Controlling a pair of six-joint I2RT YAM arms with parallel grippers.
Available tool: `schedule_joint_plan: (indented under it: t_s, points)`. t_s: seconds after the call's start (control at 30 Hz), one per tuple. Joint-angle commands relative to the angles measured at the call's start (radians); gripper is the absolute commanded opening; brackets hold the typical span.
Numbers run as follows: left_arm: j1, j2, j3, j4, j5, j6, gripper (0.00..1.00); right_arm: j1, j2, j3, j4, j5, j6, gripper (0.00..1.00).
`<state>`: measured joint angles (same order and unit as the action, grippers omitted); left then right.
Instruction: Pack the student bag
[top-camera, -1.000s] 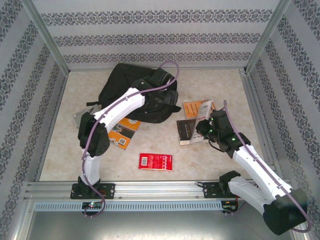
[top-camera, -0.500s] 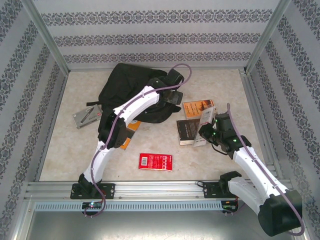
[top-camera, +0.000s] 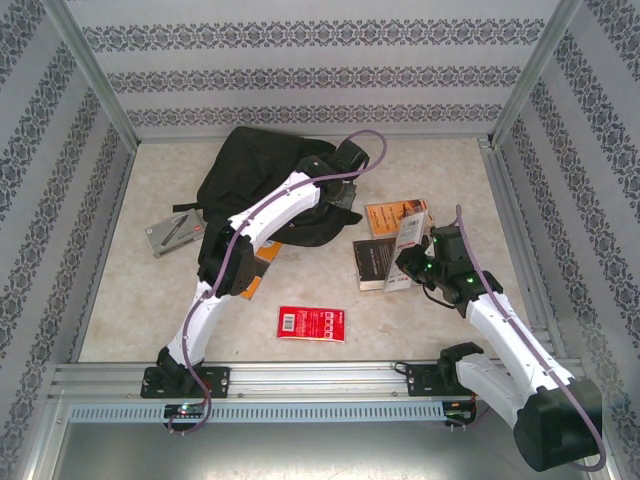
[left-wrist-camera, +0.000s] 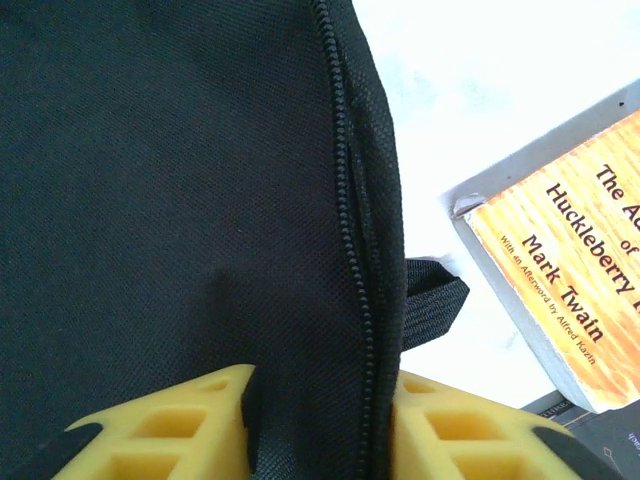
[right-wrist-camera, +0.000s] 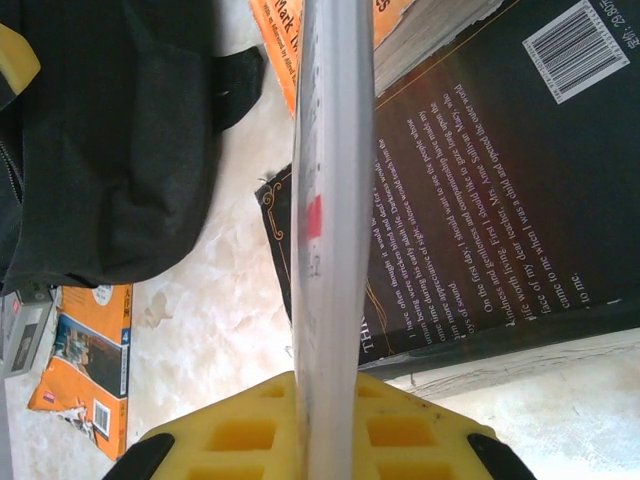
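Observation:
The student bag is a big black backpack lying at the back left of the table. My left gripper is at its right edge, and its yellow fingers are closing on a fold of black fabric beside the zipper. My right gripper is shut on a thin white flat item, seen edge-on in the right wrist view. It holds this item upright just above a dark-covered book, to the right of the bag.
An orange Mark Twain paperback lies behind the dark book. Another orange book sits under the left arm. A red booklet lies near the front, and a grey case at the left. Patterned walls enclose the table.
The left arm stretched out to the bag's right edge and its jaws are closing on the fabric. The right gripper shifted slightly with the white item in it.

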<state>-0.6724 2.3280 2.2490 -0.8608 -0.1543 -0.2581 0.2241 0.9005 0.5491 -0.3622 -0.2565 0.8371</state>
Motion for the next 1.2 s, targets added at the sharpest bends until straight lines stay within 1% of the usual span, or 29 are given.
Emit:
schedule_joint_plan:
  t_s: [0.0, 0.17, 0.3, 0.43, 0.67, 0.83, 0.97, 1.17]
  points:
    - [0.010, -0.012, 0.024, -0.036, -0.023, 0.018, 0.31, -0.012, 0.003, -0.008, 0.021, -0.021, 0.002, 0.13]
    - [0.020, -0.031, 0.009, -0.034, -0.002, 0.008, 0.22, -0.012, 0.001, -0.006, 0.018, -0.020, 0.002, 0.13]
    - [0.029, -0.058, -0.002, -0.021, 0.037, -0.006, 0.09, -0.011, 0.007, -0.003, 0.022, -0.023, 0.002, 0.12]
    - [0.042, -0.085, -0.010, -0.012, 0.089, -0.030, 0.00, -0.010, 0.013, -0.001, 0.027, -0.030, 0.002, 0.13]
    - [0.063, -0.157, -0.049, 0.012, 0.153, -0.060, 0.00, -0.007, 0.005, 0.005, 0.026, -0.035, -0.009, 0.13]
    - [0.070, -0.207, -0.061, 0.003, 0.203, -0.058, 0.00, 0.008, 0.005, 0.035, 0.062, -0.081, -0.023, 0.13]
    - [0.075, -0.279, -0.091, 0.006, 0.231, -0.030, 0.00, 0.034, 0.002, 0.102, 0.071, -0.105, -0.063, 0.14]
    - [0.104, -0.378, -0.087, 0.008, 0.228, 0.025, 0.00, 0.051, 0.027, 0.187, 0.073, -0.134, -0.086, 0.13]
